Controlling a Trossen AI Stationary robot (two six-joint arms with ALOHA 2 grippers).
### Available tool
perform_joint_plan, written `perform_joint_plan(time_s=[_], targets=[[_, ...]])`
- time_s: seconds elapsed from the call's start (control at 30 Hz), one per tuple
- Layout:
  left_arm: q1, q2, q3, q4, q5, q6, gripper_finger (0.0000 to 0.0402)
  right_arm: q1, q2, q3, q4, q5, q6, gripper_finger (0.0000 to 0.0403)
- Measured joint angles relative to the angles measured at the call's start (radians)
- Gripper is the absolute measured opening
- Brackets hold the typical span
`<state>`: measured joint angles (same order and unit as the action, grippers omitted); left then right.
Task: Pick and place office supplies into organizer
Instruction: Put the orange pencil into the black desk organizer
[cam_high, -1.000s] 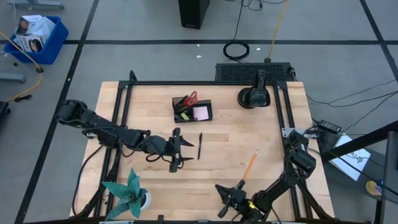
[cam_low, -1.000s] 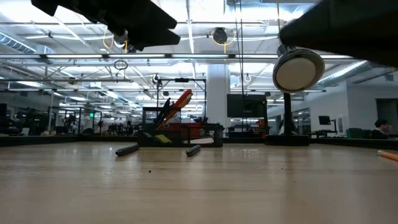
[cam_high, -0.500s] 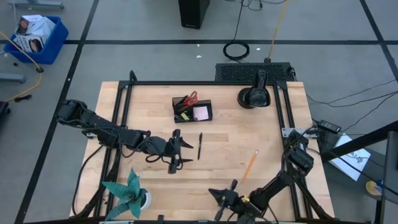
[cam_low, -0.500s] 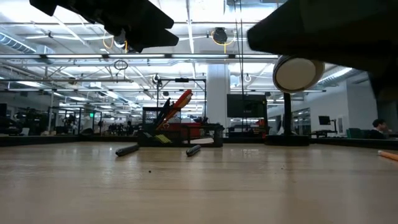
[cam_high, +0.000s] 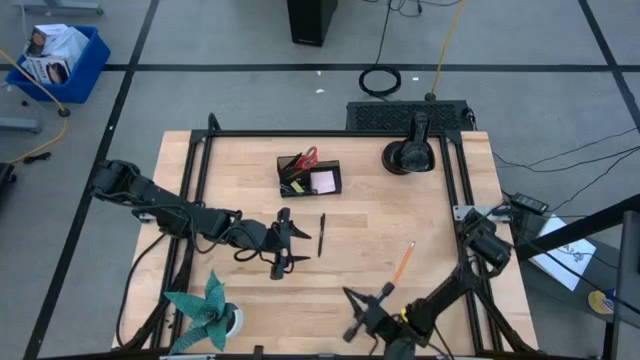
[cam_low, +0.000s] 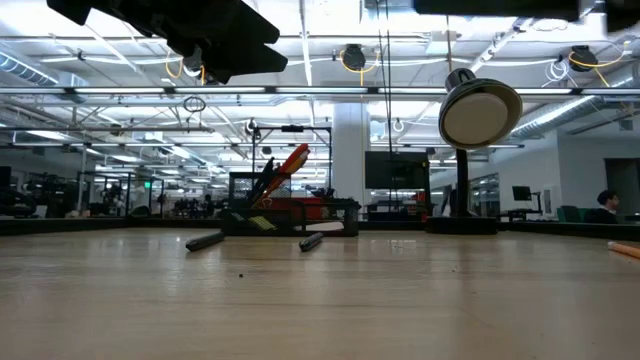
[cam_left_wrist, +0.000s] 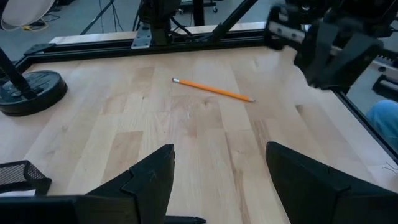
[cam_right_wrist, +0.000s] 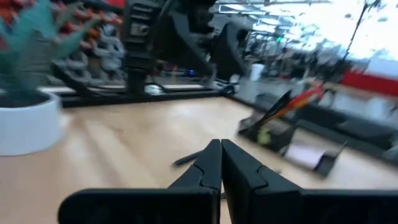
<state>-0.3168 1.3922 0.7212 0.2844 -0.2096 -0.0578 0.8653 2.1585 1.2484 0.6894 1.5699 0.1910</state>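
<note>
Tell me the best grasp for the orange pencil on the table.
Grip the orange pencil mid-shaft from straight above, fingers closing across its length. It lies flat and diagonal on bare wood, clear of other items, so the ends give little purchase. The right gripper is nearest, probably the better choice.

My high view looks straight down on the whole tabletop. My low view sits at surface level, facing the organizer and room beyond. Left wrist looks close across the wood at a pencil; right wrist faces the organizer too.
</note>
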Motion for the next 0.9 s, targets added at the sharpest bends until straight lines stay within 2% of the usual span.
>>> perform_joint_plan(time_s=[0.17,0.53,0.77,0.9], targets=[[0.0,0.0,0.0,0.001,0.0,-0.001,0.0257,-0.044,-0.079,0.0,0.009,0.0,-0.29,0.0],[0.0,0.0,0.0,-0.004,0.0,0.0,0.0257,-0.052,-0.316,-0.001,0.028,0.001,-0.681,0.0],[0.0,0.0,0.0,-0.002,0.0,0.001,0.0257,-0.006,-0.491,-0.001,0.003,0.002,-0.734,0.0],[0.0,0.0,0.0,0.003,0.0,0.0,0.0257,0.015,-0.536,-0.026,-0.035,0.002,-0.642,0.0]])
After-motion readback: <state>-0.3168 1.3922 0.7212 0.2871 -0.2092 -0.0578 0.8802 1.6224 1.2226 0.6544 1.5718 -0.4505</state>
